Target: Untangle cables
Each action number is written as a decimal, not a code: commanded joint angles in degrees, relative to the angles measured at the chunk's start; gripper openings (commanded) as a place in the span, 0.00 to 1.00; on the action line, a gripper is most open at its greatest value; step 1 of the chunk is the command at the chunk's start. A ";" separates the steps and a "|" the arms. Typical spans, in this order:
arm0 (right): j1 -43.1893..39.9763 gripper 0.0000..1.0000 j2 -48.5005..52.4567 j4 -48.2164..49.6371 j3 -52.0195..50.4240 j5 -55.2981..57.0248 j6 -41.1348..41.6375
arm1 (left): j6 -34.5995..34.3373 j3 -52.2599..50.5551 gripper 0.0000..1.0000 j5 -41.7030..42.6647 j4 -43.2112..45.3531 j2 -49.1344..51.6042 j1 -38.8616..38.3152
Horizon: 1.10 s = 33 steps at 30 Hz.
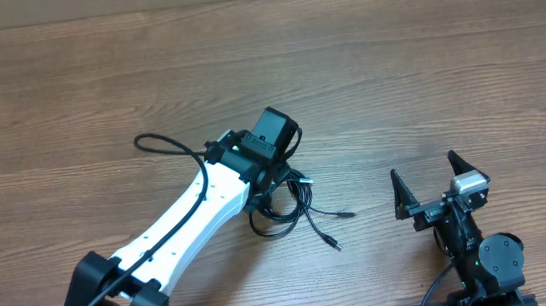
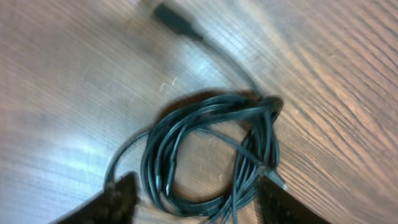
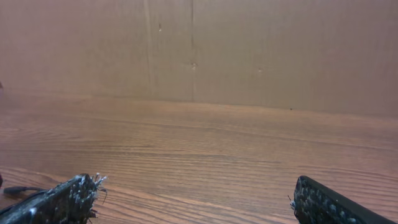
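The cables are a coiled bundle of thin black cords on the wooden table, with two plug ends trailing right toward the front. In the left wrist view the coil fills the centre, one plug lying at the top. My left gripper is open just above the coil, one finger on each side of its lower part, holding nothing. In the overhead view the left gripper is hidden under its wrist camera. My right gripper is open and empty, well to the right of the cables.
A thicker black cable loops from the left arm's white link. A brown cardboard wall stands at the table's far edge. A plug tip shows at the left edge of the right wrist view.
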 commanded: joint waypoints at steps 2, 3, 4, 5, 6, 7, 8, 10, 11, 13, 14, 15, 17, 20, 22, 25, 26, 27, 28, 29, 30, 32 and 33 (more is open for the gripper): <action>-0.22 1.00 -0.68 0.17 -0.59 0.15 -0.07 | 14.91 0.09 0.50 -2.89 2.97 4.59 -0.11; -0.22 1.00 -0.68 0.17 -0.59 0.15 -0.07 | 15.41 0.09 0.51 -2.80 3.28 5.53 -0.09; -0.22 1.00 -0.68 0.17 -0.59 0.15 -0.07 | 15.52 0.09 0.51 -2.89 3.30 6.56 -0.09; -0.22 1.00 -0.68 0.17 -0.59 0.15 -0.07 | 15.87 0.09 0.52 -3.04 3.30 7.50 -0.07; -0.22 1.00 -0.68 0.17 -0.59 0.15 -0.07 | 16.90 0.09 0.51 -3.06 3.30 8.61 -0.07; -0.22 1.00 -0.68 0.17 -0.59 0.15 -0.07 | 18.14 0.09 0.52 -3.19 3.37 9.73 -0.04; -0.22 1.00 -0.68 0.17 -0.59 0.15 -0.07 | 19.02 0.09 0.55 -3.78 3.39 10.64 -0.02; -0.22 1.00 -0.68 0.17 -0.59 0.15 -0.07 | 20.22 0.09 0.64 -5.25 3.32 12.57 0.00; -0.22 1.00 -0.68 0.17 -0.59 0.15 -0.07 | 20.33 0.09 0.65 -5.62 3.34 13.51 -0.02; -0.22 1.00 -0.68 0.17 -0.59 0.15 -0.07 | 20.33 0.09 0.52 -5.53 3.52 14.80 0.00; -0.22 1.00 -0.68 0.17 -0.59 0.15 -0.07 | 20.33 0.09 0.48 -5.40 3.54 14.91 0.07; -0.22 1.00 -0.68 0.17 -0.59 0.15 -0.07 | 20.33 0.09 0.41 -5.40 3.54 14.93 0.11; -0.22 1.00 -0.68 0.17 -0.59 0.15 -0.07 | 20.33 0.11 0.23 -5.38 3.65 14.93 0.09; -0.22 1.00 -0.68 0.17 -0.59 0.15 -0.07 | 20.00 0.11 0.04 -5.33 3.23 14.91 0.09; -0.22 1.00 -0.68 0.17 -0.59 0.15 -0.07 | 16.85 0.11 0.04 -5.35 1.42 14.58 0.17; -0.22 1.00 -0.68 0.17 -0.59 0.15 -0.07 | 5.14 0.13 0.04 -4.39 -4.20 13.49 1.25; -0.22 1.00 -0.68 0.17 -0.59 0.15 -0.07 | 0.46 0.11 0.04 -2.91 -6.12 13.11 1.84; -0.22 1.00 -0.68 0.17 -0.59 0.15 -0.07 | -5.31 0.11 0.04 0.07 -8.11 12.68 2.60; -0.22 1.00 -0.68 0.17 -0.59 0.15 -0.07 | -9.79 0.11 0.04 3.54 -9.42 12.37 3.32; -0.22 1.00 -0.68 0.17 -0.59 0.15 -0.07 | -14.34 0.11 0.07 8.61 -10.27 12.11 4.22; -0.22 1.00 -0.68 0.17 -0.59 0.15 -0.07 | -17.53 0.11 0.10 14.45 -10.47 12.02 5.07; -0.22 1.00 -0.68 0.17 -0.59 0.15 -0.07 | -18.93 0.11 0.17 24.41 -10.08 12.04 6.32; -0.22 1.00 -0.68 0.17 -0.59 0.15 -0.07 | -18.67 0.11 0.51 28.81 -9.38 12.04 6.86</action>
